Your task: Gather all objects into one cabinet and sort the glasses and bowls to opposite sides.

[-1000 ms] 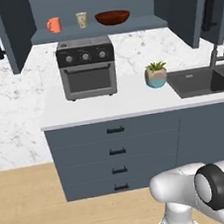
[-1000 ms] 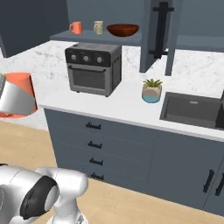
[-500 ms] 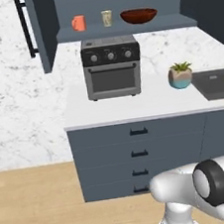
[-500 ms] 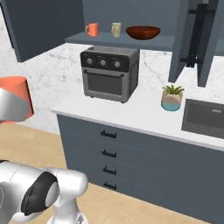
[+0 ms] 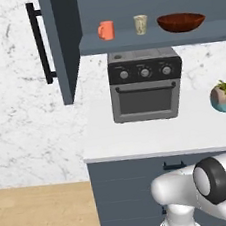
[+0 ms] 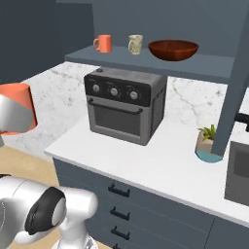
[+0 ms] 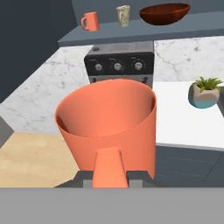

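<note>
Orange mug [image 7: 109, 131] sits clamped in the gripper [image 7: 109, 175], its handle toward the hand camera between the closed jaws, held out in front of the oven [image 7: 119, 66]. Above the oven, on the open cabinet's shelf [image 5: 140, 38], stand a second mug [image 5: 106, 30], a beige cup [image 5: 140, 24] just right of it, and a dark red-brown bowl [image 5: 181, 22] further right. The cabinet door [image 5: 58, 46] hangs open left of the oven. A potted plant [image 6: 206, 141] stands on the counter [image 6: 160, 165] right of the oven.
</note>
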